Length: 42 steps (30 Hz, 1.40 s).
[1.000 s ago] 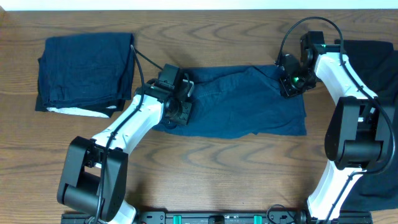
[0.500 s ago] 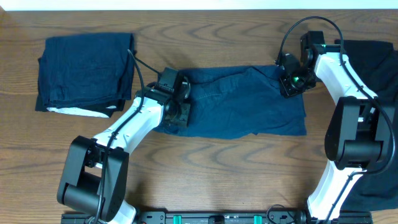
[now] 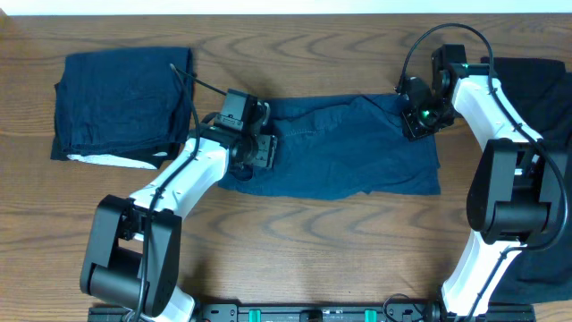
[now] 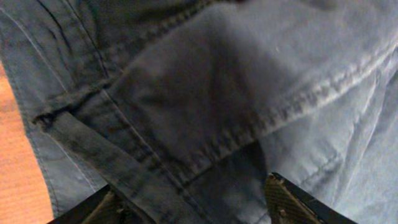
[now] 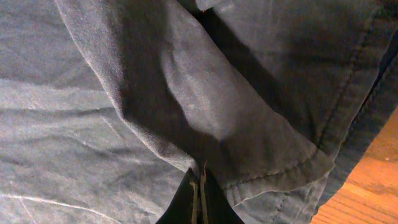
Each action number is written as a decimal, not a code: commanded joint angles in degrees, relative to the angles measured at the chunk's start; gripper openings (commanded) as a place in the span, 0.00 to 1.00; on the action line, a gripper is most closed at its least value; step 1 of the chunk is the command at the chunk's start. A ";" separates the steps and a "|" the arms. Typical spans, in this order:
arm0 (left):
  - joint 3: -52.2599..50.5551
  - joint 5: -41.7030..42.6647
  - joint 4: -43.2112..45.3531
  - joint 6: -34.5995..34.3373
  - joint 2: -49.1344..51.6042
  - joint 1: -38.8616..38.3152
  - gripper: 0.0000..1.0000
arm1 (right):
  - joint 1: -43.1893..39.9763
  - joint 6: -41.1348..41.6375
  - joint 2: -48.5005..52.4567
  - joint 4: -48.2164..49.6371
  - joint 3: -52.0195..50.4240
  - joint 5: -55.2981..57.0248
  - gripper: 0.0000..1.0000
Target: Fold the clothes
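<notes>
Black garment (image 3: 541, 85) lies loose along the right edge of the wooden table (image 3: 340, 241), partly hidden by the right arm; it is not yet folded. At table centre, the denim garment (image 3: 357, 152) lies as a long strip, doubled over lengthwise, with creases and an uneven near edge. The left gripper (image 3: 259, 148) sits over its left end, jaws released and spread wide above a stitched seam, holding nothing. The right gripper (image 3: 416, 121) is at the far right corner, clenched on a raised fold of the denim. Farthest left, a navy garment (image 3: 121, 103) lies folded into a neat rectangle. Estimated progress: one item finished, one partway, one untouched
</notes>
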 commanded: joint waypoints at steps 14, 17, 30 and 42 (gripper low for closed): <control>-0.15 -0.70 3.67 -14.08 -0.81 2.69 0.55 | -0.31 0.72 -1.86 0.00 -0.22 -0.24 0.01; -0.15 -0.70 3.74 -14.29 -0.81 2.69 0.30 | -0.31 0.72 -1.86 -0.02 -0.22 -0.24 0.01; 1.90 -0.70 3.72 -14.23 -8.39 3.80 0.06 | -1.07 3.17 -4.24 -1.99 3.63 -5.03 0.01; 1.88 -0.68 -7.15 -16.90 -23.17 3.98 0.06 | -4.28 21.31 -12.04 -20.00 9.79 -5.07 0.01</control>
